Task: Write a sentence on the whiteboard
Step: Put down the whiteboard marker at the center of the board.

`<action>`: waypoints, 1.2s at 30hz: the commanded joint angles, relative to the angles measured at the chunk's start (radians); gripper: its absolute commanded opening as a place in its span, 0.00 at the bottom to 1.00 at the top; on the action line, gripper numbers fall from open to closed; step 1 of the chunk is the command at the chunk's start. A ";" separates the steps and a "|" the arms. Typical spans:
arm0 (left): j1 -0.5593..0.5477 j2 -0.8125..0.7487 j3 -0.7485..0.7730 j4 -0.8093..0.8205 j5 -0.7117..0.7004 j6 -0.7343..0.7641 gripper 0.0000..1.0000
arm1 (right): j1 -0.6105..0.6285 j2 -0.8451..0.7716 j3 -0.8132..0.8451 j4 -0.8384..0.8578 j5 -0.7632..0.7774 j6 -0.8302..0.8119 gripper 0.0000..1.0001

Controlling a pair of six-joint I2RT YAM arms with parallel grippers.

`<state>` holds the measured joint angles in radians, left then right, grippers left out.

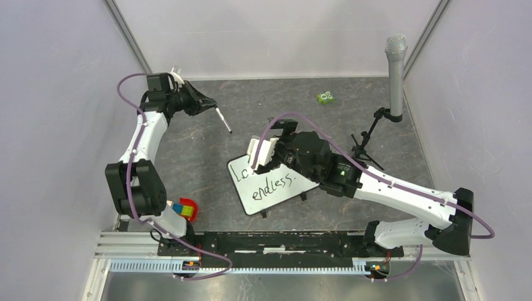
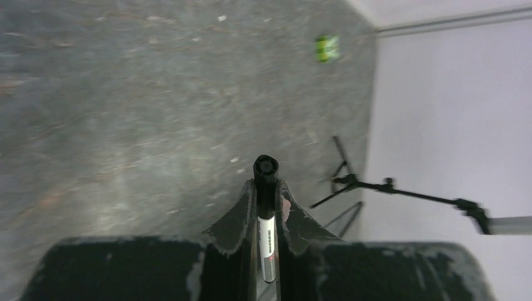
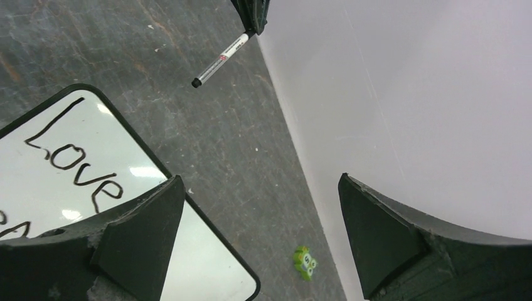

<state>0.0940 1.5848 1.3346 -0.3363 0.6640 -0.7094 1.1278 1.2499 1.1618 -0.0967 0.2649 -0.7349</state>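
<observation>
The whiteboard (image 1: pixel 266 204) lies tilted on the table's middle. The sentence (image 1: pixel 273 187) is in black marker; "endless." shows on the lower line, and the upper line is partly hidden by my right gripper (image 1: pixel 260 153), which hovers open and empty over the board's far edge. In the right wrist view the board (image 3: pixel 201 254) shows "Love" (image 3: pixel 69 163) beside my open right gripper (image 3: pixel 260 179). My left gripper (image 1: pixel 204 103) is at the far left, shut on a black-and-white marker (image 1: pixel 223 120), held off the table. The marker (image 2: pixel 266 213) sits clamped in the left gripper (image 2: pixel 266 194).
A small green toy (image 1: pixel 325 97) lies at the back. A microphone (image 1: pixel 395 69) on a black tripod stand (image 1: pixel 370 135) stands at the right wall. A multicoloured cube on a red item (image 1: pixel 185 210) sits by the left arm's base. Walls enclose three sides.
</observation>
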 commanded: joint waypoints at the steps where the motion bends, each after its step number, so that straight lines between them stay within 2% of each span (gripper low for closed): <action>1: 0.019 0.082 0.108 -0.276 -0.116 0.352 0.02 | -0.012 -0.031 0.054 -0.094 -0.034 0.098 0.98; 6: 0.019 0.182 0.192 -0.445 -0.201 0.562 0.02 | -0.030 -0.046 0.075 -0.159 -0.055 0.143 0.98; 11: 0.014 0.255 0.187 -0.570 -0.285 0.680 0.02 | -0.062 -0.035 0.121 -0.276 -0.116 0.207 0.98; 21: -0.057 0.307 0.068 -0.563 -0.451 0.752 0.02 | -0.193 0.005 0.130 -0.460 -0.325 0.290 0.98; 26: -0.081 0.329 0.011 -0.515 -0.500 0.745 0.02 | -0.236 -0.005 0.057 -0.521 -0.432 0.271 0.98; 30: -0.122 0.351 -0.006 -0.497 -0.515 0.736 0.03 | -0.246 -0.024 0.002 -0.541 -0.461 0.259 0.98; 33: -0.138 0.353 -0.016 -0.484 -0.536 0.732 0.10 | -0.254 -0.048 -0.030 -0.535 -0.453 0.259 0.98; 36: -0.150 0.347 -0.023 -0.477 -0.549 0.731 0.25 | -0.264 -0.078 -0.062 -0.526 -0.447 0.256 0.98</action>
<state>-0.0399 1.9358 1.3182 -0.8555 0.1509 -0.0109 0.8787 1.2400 1.1252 -0.6308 -0.1585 -0.4759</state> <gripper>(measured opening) 0.166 0.979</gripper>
